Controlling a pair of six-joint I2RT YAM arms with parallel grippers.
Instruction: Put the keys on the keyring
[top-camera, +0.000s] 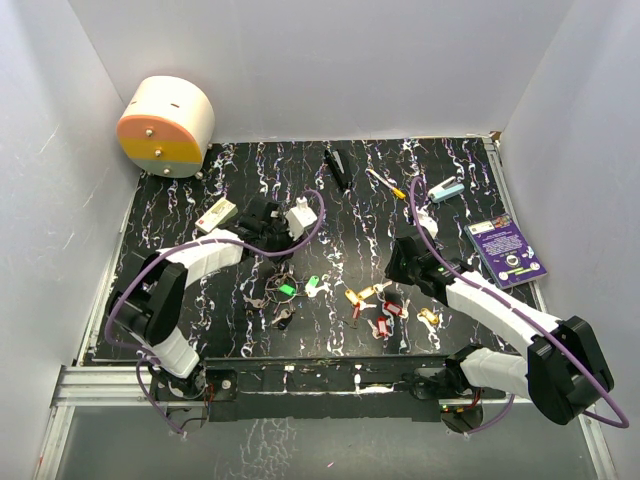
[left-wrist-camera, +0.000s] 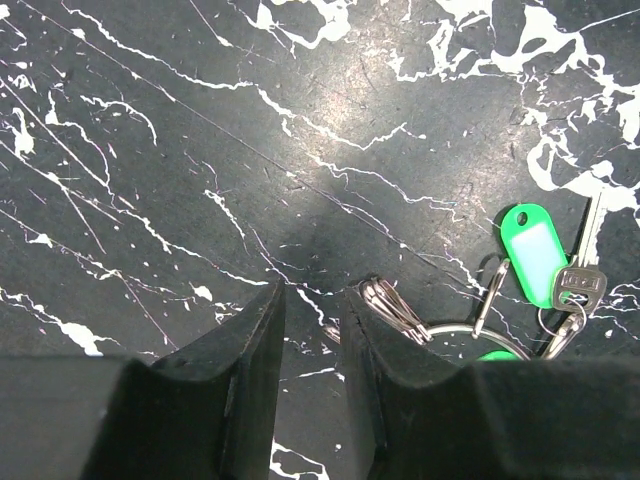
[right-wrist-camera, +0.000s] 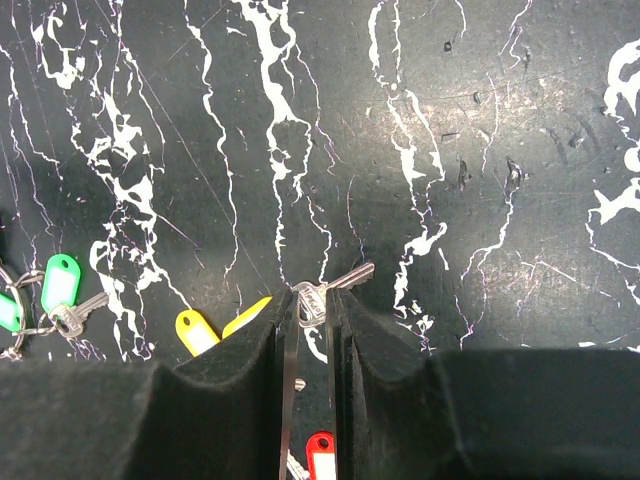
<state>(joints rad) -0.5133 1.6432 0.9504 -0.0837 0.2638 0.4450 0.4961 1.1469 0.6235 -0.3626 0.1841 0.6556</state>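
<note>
The keyring (top-camera: 283, 284) lies on the black marbled table with green tags (top-camera: 288, 289) and dark keys. In the left wrist view the silver ring (left-wrist-camera: 455, 330) and a green tag (left-wrist-camera: 533, 250) lie just right of my right finger. My left gripper (left-wrist-camera: 312, 300) is open by a narrow gap and empty, also seen from above (top-camera: 272, 240). My right gripper (right-wrist-camera: 312, 300) is slightly open and empty above a silver key (right-wrist-camera: 335, 285), its blade pointing up and right past the fingertips. From above it (top-camera: 400, 268) hovers over loose keys with yellow (top-camera: 360, 295), red (top-camera: 385, 320) and gold (top-camera: 428, 317) heads.
A round white and orange device (top-camera: 168, 125) stands at the back left. A purple card (top-camera: 507, 250) lies at the right edge. A yellow-handled screwdriver (top-camera: 385, 182), a black object (top-camera: 338, 168), a teal item (top-camera: 447, 190) and a white box (top-camera: 217, 214) lie further back.
</note>
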